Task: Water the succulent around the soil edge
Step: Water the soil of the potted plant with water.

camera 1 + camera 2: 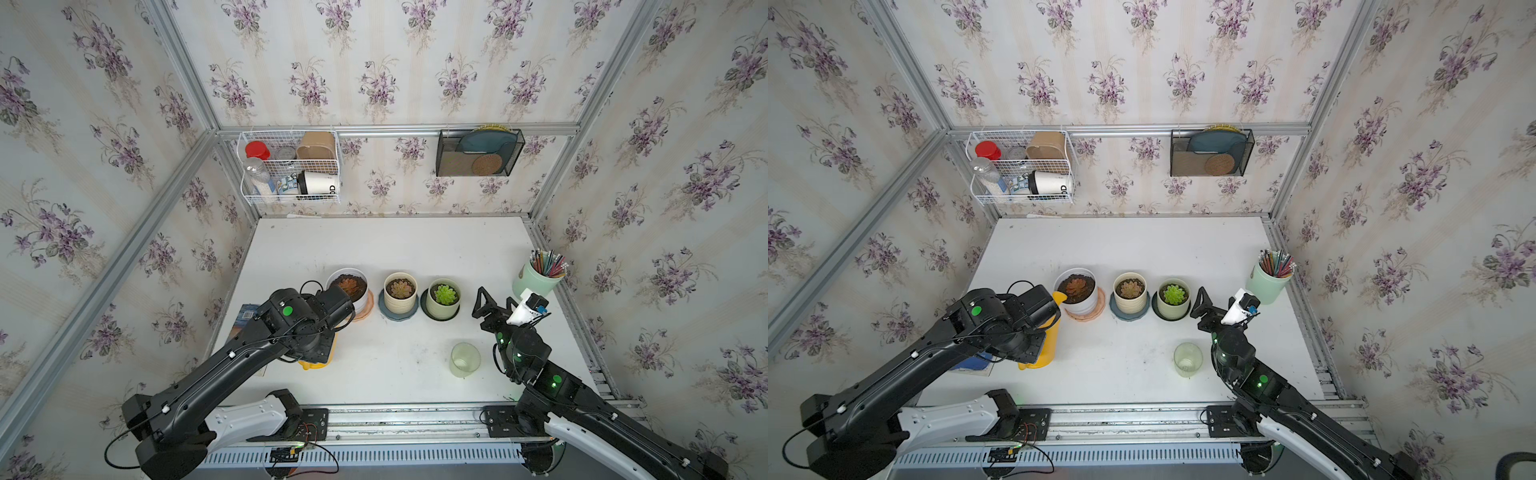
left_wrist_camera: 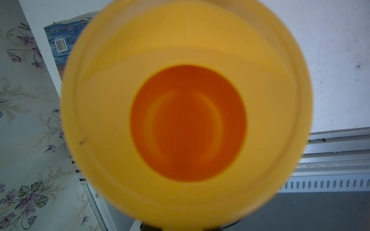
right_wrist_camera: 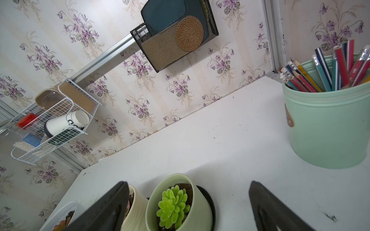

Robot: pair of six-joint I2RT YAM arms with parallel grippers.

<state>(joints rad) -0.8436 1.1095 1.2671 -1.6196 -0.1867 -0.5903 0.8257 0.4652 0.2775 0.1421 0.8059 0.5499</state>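
My left hand (image 1: 1042, 309) is clamped on the yellow jug (image 1: 1048, 345), spout at the rim of the white pot (image 1: 1080, 307), reddish succulent (image 1: 1075, 286) inside. My right hand (image 1: 490, 307) has its jaws apart, empty. Looks like the pour step; next I tip slowly, circling the soil edge.

Violet-patterned wallpaper (image 1: 374, 83), apparently aluminium framing (image 1: 395, 130)

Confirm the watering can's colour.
The watering can is yellow, clearest in a top view.
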